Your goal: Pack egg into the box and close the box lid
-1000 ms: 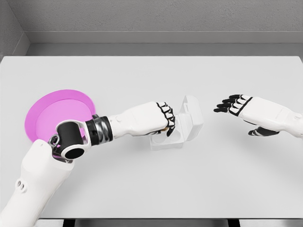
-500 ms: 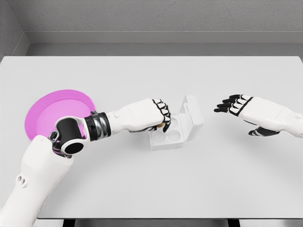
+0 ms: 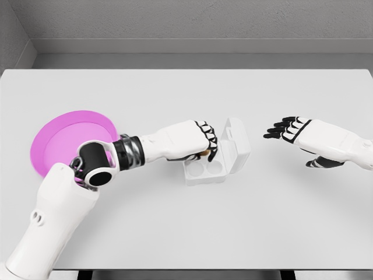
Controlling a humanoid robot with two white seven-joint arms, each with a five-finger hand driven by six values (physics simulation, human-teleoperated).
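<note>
Only the head view here, so that's what I'm going by. The left hand [image 3: 201, 143] is reaching in from the lower left across the table [image 3: 186, 233] and hanging right over the far-left part of the little white egg box [image 3: 205, 170]. Its fingers are curled together, and there's a small brownish thing peeking out under the fingertips, which I'm reading as the egg [image 3: 205, 153]. So the hand is clamped on the egg, held just above the box's left-hand cups. The box is sitting roughly mid-table, slightly right of centre, with its lid [image 3: 236, 146] standing open and tilting back toward the right. Two round cups are showing in the tray and both look empty from this angle.

The right hand [image 3: 291, 129] is hovering over the right half of the table, well apart from the box, fingers spread and holding nothing. A pink plate [image 3: 64, 137] is lying near the left edge, partly behind the left forearm.

Handling-wise, my guess: the egg is light, smooth, a bit slippery and crackable, so a gentle wrap around its middle beats a hard pinch, and it should be lowered into a cup rather than dropped. The box looks like thin light plastic, so it's probably going to skid if nudged. For the lid, I'd push on the top free edge, with the base steadied if it's sliding.
</note>
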